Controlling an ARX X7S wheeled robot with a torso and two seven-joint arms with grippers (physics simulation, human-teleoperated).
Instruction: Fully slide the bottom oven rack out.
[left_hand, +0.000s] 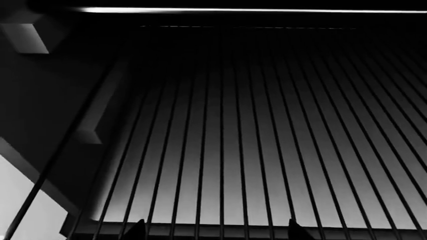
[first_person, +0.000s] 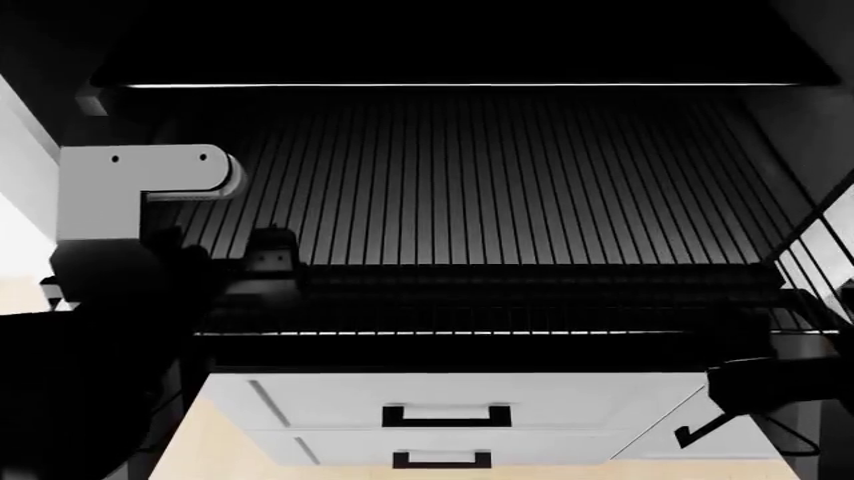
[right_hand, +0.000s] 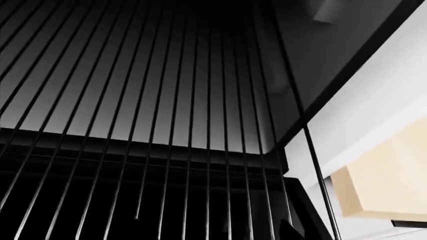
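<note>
Both grippers sit at the bottom oven rack (first_person: 494, 180) front rail.

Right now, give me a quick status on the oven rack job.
Left gripper at the bottom oven rack front edge, grip unclear. Right gripper low by the rack's right corner, state unclear. Nothing seen blocking the rack.

Left arm (first_person: 140, 195) raised at the left side, left gripper (left_hand: 217, 231) showing two dark fingers (left_hand: 137, 229) apart. Right gripper (first_person: 747, 395) low at the right, state unclear.
</note>
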